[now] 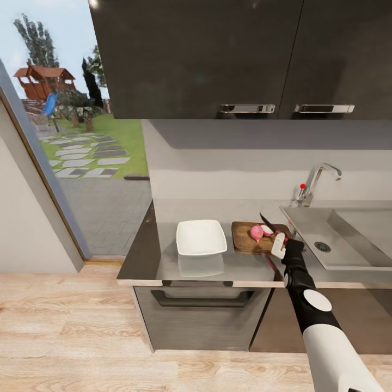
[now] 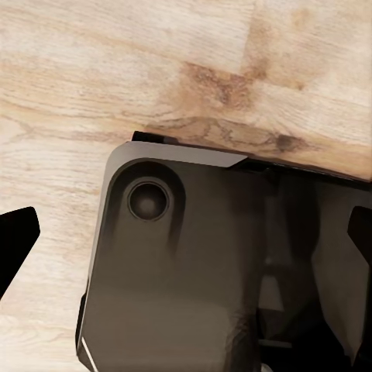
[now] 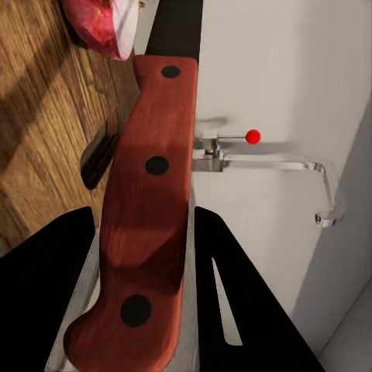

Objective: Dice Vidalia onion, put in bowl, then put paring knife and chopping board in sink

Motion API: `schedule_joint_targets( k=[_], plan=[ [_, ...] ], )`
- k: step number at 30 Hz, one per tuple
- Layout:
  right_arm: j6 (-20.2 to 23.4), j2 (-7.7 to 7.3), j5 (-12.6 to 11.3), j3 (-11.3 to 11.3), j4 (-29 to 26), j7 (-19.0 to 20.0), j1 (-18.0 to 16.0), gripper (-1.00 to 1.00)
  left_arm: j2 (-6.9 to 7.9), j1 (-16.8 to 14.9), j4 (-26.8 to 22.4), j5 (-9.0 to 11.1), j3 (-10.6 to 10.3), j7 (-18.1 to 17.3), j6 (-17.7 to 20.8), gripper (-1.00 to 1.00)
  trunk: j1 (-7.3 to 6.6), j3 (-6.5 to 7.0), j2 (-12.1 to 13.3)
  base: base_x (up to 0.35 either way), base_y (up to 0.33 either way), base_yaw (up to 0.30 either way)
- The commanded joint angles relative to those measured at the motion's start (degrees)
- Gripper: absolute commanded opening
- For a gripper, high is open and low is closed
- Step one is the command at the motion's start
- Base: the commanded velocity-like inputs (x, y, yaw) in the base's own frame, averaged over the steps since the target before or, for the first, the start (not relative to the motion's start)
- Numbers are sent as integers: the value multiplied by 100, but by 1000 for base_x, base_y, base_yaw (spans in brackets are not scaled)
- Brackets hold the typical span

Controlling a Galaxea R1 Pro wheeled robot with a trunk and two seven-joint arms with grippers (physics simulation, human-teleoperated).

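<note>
The Vidalia onion (image 1: 257, 233) is already out of the sink (image 1: 348, 239) and lies on the chopping board (image 1: 246, 239), which sits on the grey table (image 1: 147, 256) just right of the white bowl (image 1: 201, 237) and just left of the basin. The onion looks pinkish-red, and a paler piece beside it suggests at least one cut has been made, though the pieces are too small in the head view to count. So the fetching step is done and the dicing appears to be under way, not finished.

The right gripper (image 1: 280, 243) reaches over the board's right edge with its fingers pinching the red handle of the paring knife (image 3: 147, 217); in the right wrist view the dark fingers sit either side of the riveted handle. The dark blade angles away toward the far wall above the board, near the onion. Past the handle, the chrome tap (image 3: 271, 164) with its red knob stands at the far edge of the sink.

The bowl is empty, so no onion has been transferred yet. Still to come, by my reading: finish dicing, move the pieces left into the bowl, then put knife and board into the basin on the right.

The left wrist view looks down at wooden floor (image 2: 116, 70) and a dark part of the robot's base (image 2: 201, 271); dark finger tips at both edges suggest the left fingers are spread and empty.
</note>
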Motion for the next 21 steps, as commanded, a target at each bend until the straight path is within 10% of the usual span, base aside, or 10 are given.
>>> schedule_joint_targets(
  k=[1, 21],
  plan=[
    [12, 3, 53, -8, 14, -24, -5, -100, 0, -6, 14, 61, -41, -35, -22, 100, 1, -7, -6, 0, 0, 0],
    [22, 3, 52, -13, 324, -35, -5, -100, -1, -6, 14, 61, -44, -36, -22, 100, 1, -7, -6, 0, 0, 0]
  ],
)
